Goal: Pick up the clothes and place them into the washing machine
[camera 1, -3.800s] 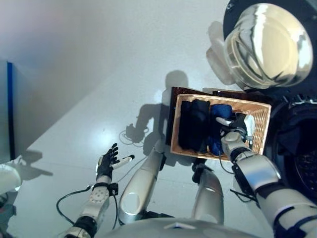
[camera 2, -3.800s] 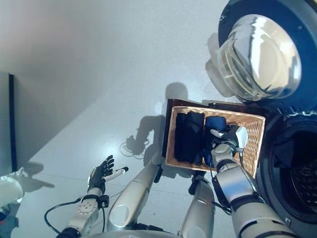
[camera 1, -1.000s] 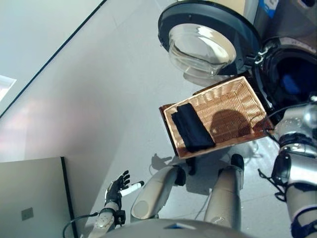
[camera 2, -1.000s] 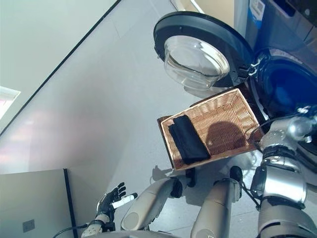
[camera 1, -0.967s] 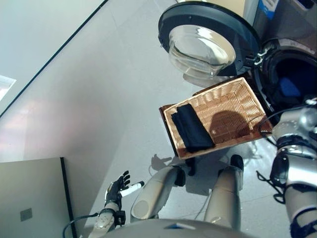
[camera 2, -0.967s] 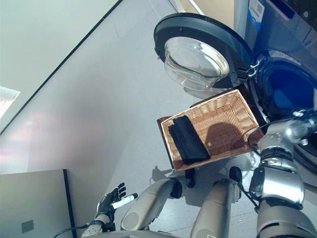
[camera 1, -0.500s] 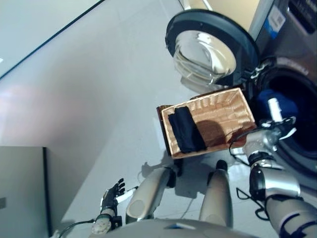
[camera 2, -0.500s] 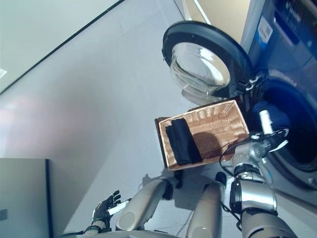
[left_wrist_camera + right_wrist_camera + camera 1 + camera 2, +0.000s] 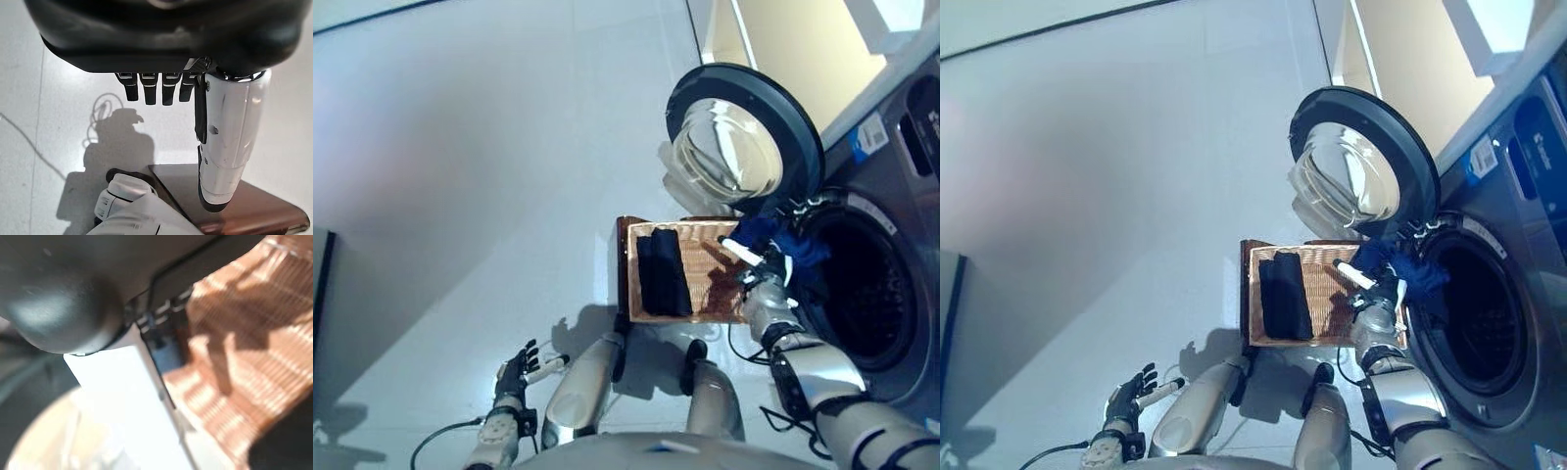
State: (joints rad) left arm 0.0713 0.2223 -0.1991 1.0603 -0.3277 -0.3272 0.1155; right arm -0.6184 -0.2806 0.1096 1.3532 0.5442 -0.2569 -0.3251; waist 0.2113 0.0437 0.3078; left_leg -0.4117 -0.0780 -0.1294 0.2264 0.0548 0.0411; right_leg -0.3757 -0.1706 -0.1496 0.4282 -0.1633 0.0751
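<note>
Since a second ago, the right robot hand (image 9: 766, 266) is being drawn back from the round opening of the grey front-loading washing machine (image 9: 862, 294) to the rectangular woven wicker basket (image 9: 1324, 284). A crumpled blue garment (image 9: 1408, 266) is draped at the drum's rim, at about 10 o'clock of the opening, so one piece is being counted as nearly delivered. A folded black garment (image 9: 662, 271) is still lying in the basket and is likely next. Whether the right robot hand's fingers are gripping the blue cloth cannot be told. The left robot hand (image 9: 516, 373) is being held open and empty, low over the floor.
</note>
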